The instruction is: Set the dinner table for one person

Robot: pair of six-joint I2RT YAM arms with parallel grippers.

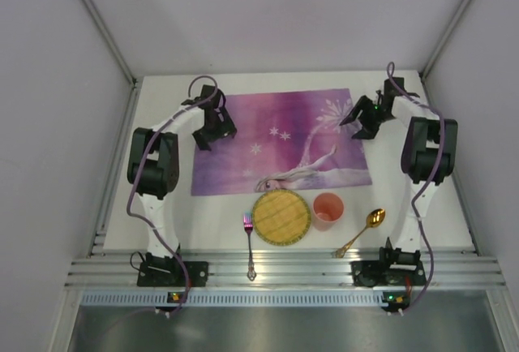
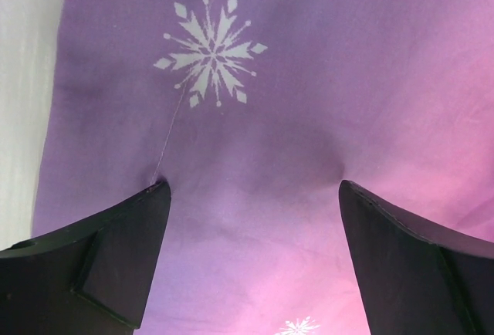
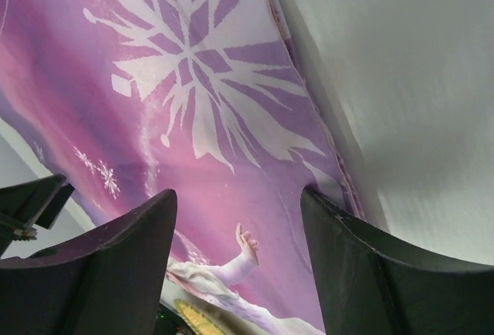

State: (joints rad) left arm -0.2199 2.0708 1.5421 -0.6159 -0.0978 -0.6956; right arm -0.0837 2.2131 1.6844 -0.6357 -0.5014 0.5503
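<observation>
My left pincer (image 2: 255,188) is spread over the mat (image 2: 309,80), near its left edge; my right pincer (image 3: 239,196) is spread over its far right corner. The table (image 1: 211,222) lies beneath the mat.

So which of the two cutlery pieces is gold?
The gold metal spoon beside the pink cup. The fork, left of the round yellow woven plate, has a pink head and silver handle.
</observation>
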